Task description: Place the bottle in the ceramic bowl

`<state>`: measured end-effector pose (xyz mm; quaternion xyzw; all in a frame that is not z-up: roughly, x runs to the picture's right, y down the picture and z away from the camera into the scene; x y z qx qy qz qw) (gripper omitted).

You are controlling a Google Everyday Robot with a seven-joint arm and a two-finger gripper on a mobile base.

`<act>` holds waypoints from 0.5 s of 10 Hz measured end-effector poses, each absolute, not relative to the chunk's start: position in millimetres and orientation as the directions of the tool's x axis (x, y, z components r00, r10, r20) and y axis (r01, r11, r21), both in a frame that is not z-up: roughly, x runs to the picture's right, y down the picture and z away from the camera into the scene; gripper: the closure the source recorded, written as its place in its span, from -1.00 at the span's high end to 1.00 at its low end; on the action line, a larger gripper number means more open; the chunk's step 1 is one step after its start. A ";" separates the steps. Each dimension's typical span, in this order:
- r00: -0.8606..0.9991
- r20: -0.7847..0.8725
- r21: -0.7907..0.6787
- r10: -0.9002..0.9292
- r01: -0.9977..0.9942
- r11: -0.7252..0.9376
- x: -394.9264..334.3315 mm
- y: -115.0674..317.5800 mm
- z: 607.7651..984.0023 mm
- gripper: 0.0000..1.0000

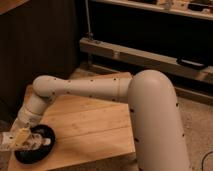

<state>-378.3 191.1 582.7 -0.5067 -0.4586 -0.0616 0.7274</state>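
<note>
The black glossy ceramic bowl (pixel 45 134) sits on the wooden table (pixel 95 127) at its front left corner. My gripper (pixel 19 141) is at the end of the white arm, over the bowl's left side. The small clear bottle (pixel 31 142) with a pale yellowish label lies on its side at the gripper, over the inside of the bowl, its white cap (pixel 46 141) pointing right. I cannot tell whether the bottle rests on the bowl or hangs above it.
My white arm (pixel 90 90) crosses the table from the large shoulder housing (pixel 157 120) at the right. A metal bench rail (pixel 145 57) runs behind the table. A dark panel (pixel 40 40) stands at the back left. Speckled floor lies to the right.
</note>
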 end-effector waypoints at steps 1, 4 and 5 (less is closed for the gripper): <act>0.569 0.731 -0.679 0.376 0.555 0.481 -380.0 188.5 586.4 -0.82; 0.566 0.734 -0.677 0.376 0.561 0.476 -385.0 185.6 596.4 -0.82; 0.570 0.732 -0.679 0.374 0.565 0.468 -385.4 187.7 599.5 -0.82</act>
